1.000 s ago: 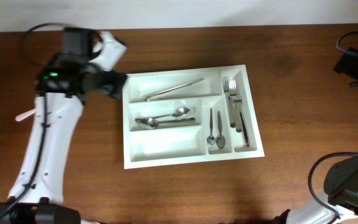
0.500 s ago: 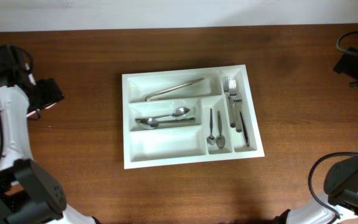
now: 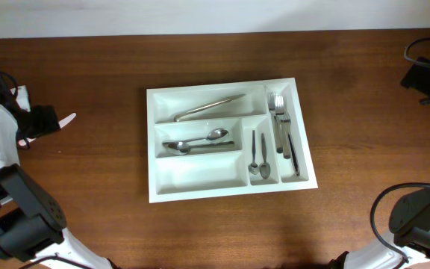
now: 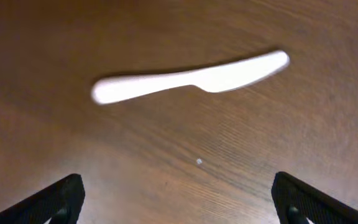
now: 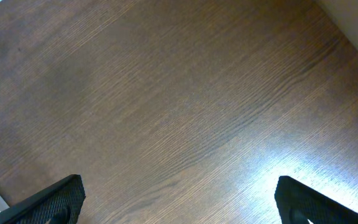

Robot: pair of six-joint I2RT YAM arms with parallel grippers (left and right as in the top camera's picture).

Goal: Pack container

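Container (image 3: 200, 173) sits about mid-table, turned slightly off square. It's a big white plastic cutlery tray, smooth and glossy, with rounded compartment corners. The table (image 3: 349, 149) is dark brown wood with a fine grain and some glare patches.

The far wide compartment holds one long metal utensil (image 3: 209, 107) lying on a diagonal. The middle wide one has big spoons (image 3: 200, 142) lying lengthwise, shiny steel. The short narrow slot has two small spoons (image 3: 254, 157), and the long narrow slot at the right edge has forks (image 3: 276, 108) with more steel pieces I can't make out.

Left tool (image 4: 179, 202) is way over at the left edge of the table, well apart from the tray. Its black fingers are spread wide and pinch nothing. Just ahead of it a white plastic knife (image 4: 191, 79) lies flat on the wood, a matte, slim one-piece shape with a rounded blade.

Right tool (image 5: 179, 202) is also spread wide, gripping nothing, over bare wood at the far right.
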